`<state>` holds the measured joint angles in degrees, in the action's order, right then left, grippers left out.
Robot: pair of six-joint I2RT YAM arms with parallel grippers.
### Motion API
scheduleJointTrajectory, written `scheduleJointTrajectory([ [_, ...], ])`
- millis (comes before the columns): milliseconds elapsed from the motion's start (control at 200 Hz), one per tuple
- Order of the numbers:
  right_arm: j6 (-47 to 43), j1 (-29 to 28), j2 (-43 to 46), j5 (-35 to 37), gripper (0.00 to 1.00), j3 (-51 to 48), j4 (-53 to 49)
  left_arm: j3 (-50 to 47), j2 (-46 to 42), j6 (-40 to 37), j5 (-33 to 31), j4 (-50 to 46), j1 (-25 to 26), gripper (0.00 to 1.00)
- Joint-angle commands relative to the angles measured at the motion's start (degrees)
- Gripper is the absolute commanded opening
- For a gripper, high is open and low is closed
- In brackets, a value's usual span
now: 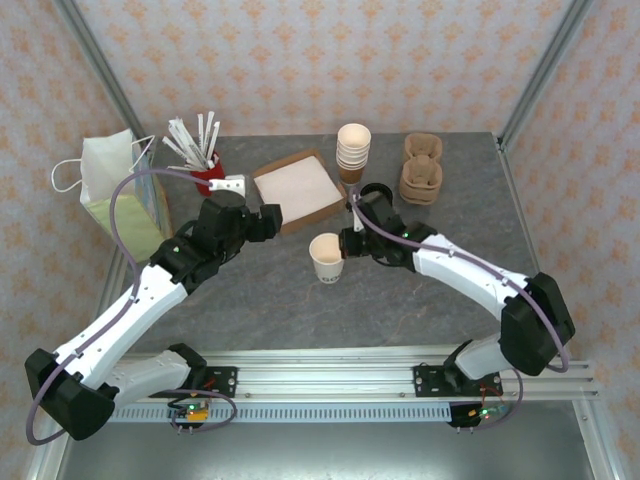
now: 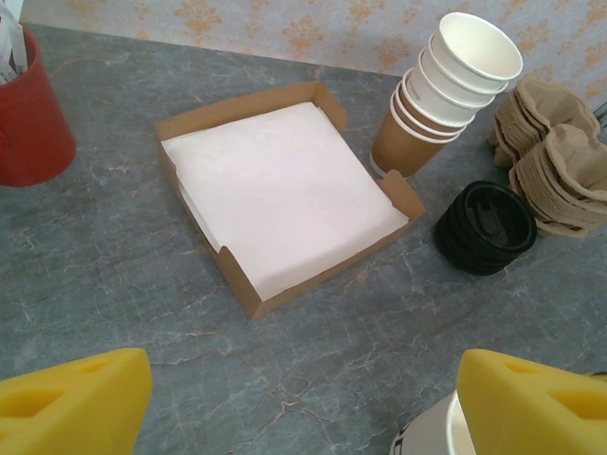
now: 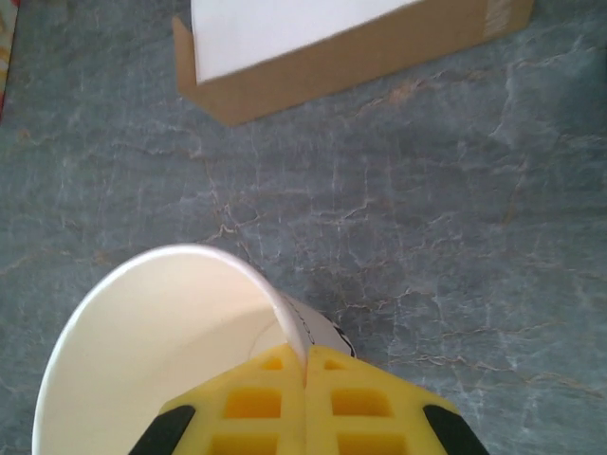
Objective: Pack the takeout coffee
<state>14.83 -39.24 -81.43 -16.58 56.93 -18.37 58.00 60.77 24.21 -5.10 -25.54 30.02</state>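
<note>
A lidless cream paper cup (image 1: 327, 257) stands upright on the grey table, in front of the napkin box. My right gripper (image 1: 346, 243) is shut on its right rim; in the right wrist view the yellow fingertips (image 3: 305, 365) pinch the cup (image 3: 152, 351) wall between them. My left gripper (image 1: 270, 222) hangs open to the left of the cup, with bare table between its yellow fingers (image 2: 76, 403). The cup's rim (image 2: 432, 436) shows at the bottom right of the left wrist view. The takeout coffee, a cup with a lid on, is out of view.
A brown box of white napkins (image 2: 204, 118) lies behind the grippers. Right of it stand a stack of cream cups (image 2: 446, 95), a stack of black lids (image 2: 487, 227) and pulp cup carriers (image 2: 555, 161). A red holder of stirrers (image 1: 208, 175) and a white paper bag (image 1: 115, 185) stand far left.
</note>
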Motion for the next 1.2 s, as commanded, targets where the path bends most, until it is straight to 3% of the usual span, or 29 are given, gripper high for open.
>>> scheduleJointTrajectory([
  [0,1.15,-1.05,2.15,0.11,0.04,-3.94,10.83,-0.79,-0.49,1.19,0.3,-0.67,0.65,0.85],
  [245,0.63,-2.34,4.03,3.08,0.1,-9.31,11.26,-0.49,0.19,0.93,1.27,-0.39,0.65,0.85],
  [410,-0.21,-2.39,8.03,3.91,0.38,-8.0,6.55,0.22,0.92,0.65,2.35,-0.47,0.65,0.85],
  [540,-0.86,-1.77,12.52,10.08,0.5,-4.03,0.14,0.58,1.01,0.63,3.5,0.24,1.09,0.85],
  [631,-0.96,3.11,11.22,13.49,0.53,-1.01,-3.43,0.56,1.46,0.6,5.33,2.52,1.74,0.85],
  [806,-0.64,14.69,0.67,13.87,0.54,6.99,-6.01,3.21,5.48,0.24,8.24,4.61,3.24,0.85],
  [961,-1.23,18.6,-9.41,16.16,0.54,15.15,-8.43,5.73,8.24,-0.3,7.55,4.11,4.25,0.85],
  [1196,-3.99,19.63,-22.69,18.26,0.5,26.46,-12.68,7.04,10.48,-0.42,7.09,4.1,5.48,0.85],
])
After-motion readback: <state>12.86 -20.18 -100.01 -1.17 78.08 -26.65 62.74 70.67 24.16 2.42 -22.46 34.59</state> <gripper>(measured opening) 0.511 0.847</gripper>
